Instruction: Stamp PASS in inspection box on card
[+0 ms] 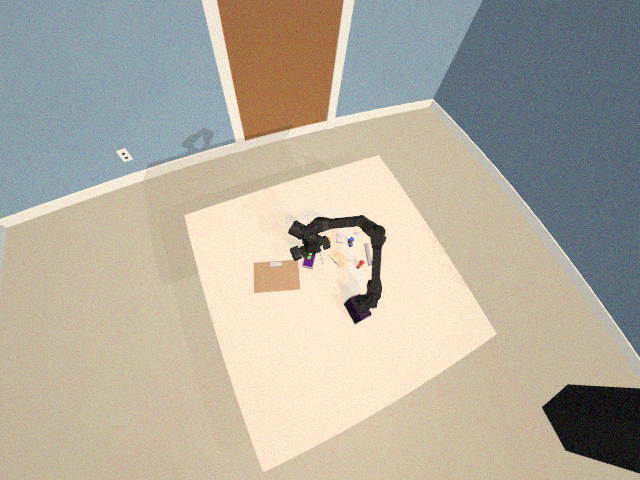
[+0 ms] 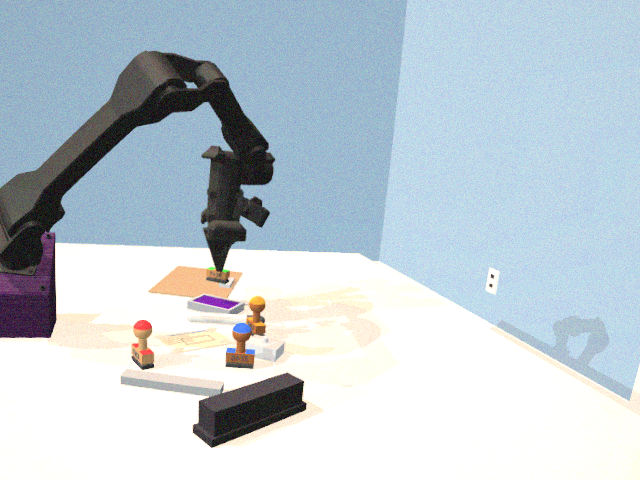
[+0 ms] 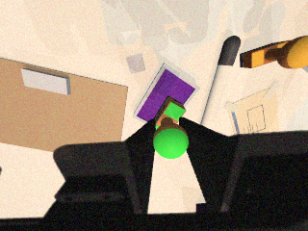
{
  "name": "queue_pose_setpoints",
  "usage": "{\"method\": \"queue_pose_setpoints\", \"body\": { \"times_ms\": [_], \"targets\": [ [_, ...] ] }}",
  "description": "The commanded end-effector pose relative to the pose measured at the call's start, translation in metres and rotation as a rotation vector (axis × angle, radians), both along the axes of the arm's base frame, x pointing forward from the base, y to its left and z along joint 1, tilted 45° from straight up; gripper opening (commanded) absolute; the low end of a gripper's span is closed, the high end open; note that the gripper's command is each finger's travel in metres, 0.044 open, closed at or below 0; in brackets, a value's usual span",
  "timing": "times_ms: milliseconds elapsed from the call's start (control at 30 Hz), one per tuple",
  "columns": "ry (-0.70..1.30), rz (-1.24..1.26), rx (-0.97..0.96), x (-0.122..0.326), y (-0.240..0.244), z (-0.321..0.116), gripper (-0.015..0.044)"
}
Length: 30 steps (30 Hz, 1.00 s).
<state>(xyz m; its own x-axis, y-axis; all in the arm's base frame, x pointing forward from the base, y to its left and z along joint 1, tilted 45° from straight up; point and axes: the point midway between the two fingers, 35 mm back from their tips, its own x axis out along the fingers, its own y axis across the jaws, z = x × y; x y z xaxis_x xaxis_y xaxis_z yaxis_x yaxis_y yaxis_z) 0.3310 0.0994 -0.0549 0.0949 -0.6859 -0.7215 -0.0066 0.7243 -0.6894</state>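
The green-topped PASS stamp (image 1: 310, 256) (image 2: 210, 274) (image 3: 170, 144) is held upright between the fingers of my gripper (image 2: 219, 269) (image 3: 166, 122), which is shut on it. The purple ink pad (image 1: 308, 262) (image 2: 215, 304) (image 3: 159, 96) lies in a pale tray. In the wrist view the stamp's base overlaps the pad's near edge; in the exterior view the stamp is above the pad, not touching it. The cream card (image 1: 338, 257) (image 2: 170, 341) (image 3: 270, 103) lies flat, with a thin outlined box on it. No print shows in the box. The stamp's underside is hidden.
A brown board (image 1: 276, 280) (image 2: 178, 281) (image 3: 72, 115) bears a white block (image 3: 45, 81). A dark-ended rod (image 3: 230, 50) lies between pad and card. Orange (image 2: 256, 312), blue (image 2: 240, 345) and red (image 2: 142, 348) stamps stand around the card. A grey bar (image 2: 170, 383) and black block (image 2: 253, 408) lie beyond.
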Motion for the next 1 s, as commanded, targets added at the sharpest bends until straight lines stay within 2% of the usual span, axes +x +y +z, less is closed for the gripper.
{"method": "queue_pose_setpoints", "body": {
  "times_ms": [0, 967],
  "targets": [
    [0.002, 0.005, -0.005, 0.0, -0.003, -0.002, 0.0],
    [0.0, 0.004, -0.007, 0.002, -0.016, -0.016, 0.0]
  ]
}}
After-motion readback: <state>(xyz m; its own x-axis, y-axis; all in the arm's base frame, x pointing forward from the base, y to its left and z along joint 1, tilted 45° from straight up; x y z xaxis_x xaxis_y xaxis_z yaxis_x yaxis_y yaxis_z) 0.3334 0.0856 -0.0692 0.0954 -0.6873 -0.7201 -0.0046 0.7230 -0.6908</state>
